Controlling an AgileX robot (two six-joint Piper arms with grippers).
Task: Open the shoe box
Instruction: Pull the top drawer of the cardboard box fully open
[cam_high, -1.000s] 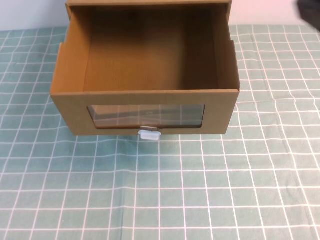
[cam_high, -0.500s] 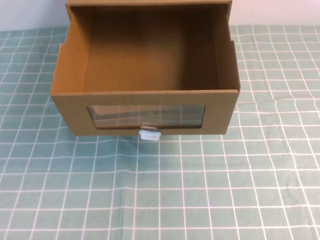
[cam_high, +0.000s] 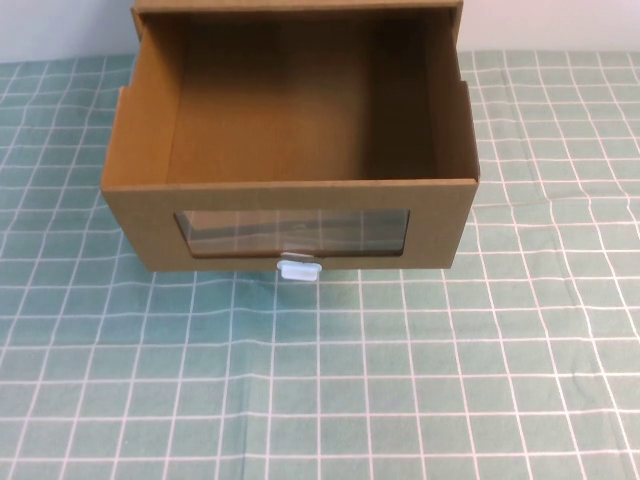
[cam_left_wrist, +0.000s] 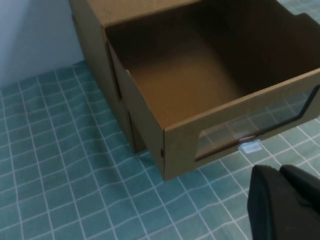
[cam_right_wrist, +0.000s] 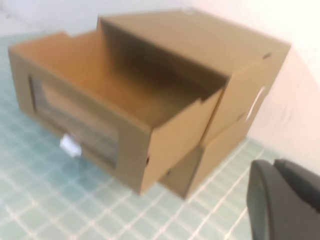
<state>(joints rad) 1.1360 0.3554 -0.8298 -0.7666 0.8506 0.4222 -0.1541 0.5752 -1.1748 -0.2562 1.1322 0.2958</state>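
1. My left gripper (cam_left_wrist: 282, 202) hangs clear of the drawer (cam_left_wrist: 180, 150), on my side. Whether it is apart or together, I cannot tell.
2. My right gripper (cam_right_wrist: 282, 200), closed on nothing, has drawn back out of the overhead view, off beside the shoe box (cam_right_wrist: 200, 45).
3. On the checked cloth (cam_high: 320, 400), mid-table, the drawer stands pulled out, so the opening looks done.

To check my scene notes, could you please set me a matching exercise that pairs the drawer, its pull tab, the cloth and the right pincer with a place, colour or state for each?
Things:
1. drawer
2. tab
3. cloth
4. right pincer

Descriptions:
A. green with white grid lines
B. shut, off to the drawer's right side, touching nothing
C. pulled out and empty
D. white, at the middle of the drawer front's lower edge

Pairs: 1-C, 2-D, 3-A, 4-B.

The left pincer hangs above the cloth off the drawer's front left corner, touching nothing.
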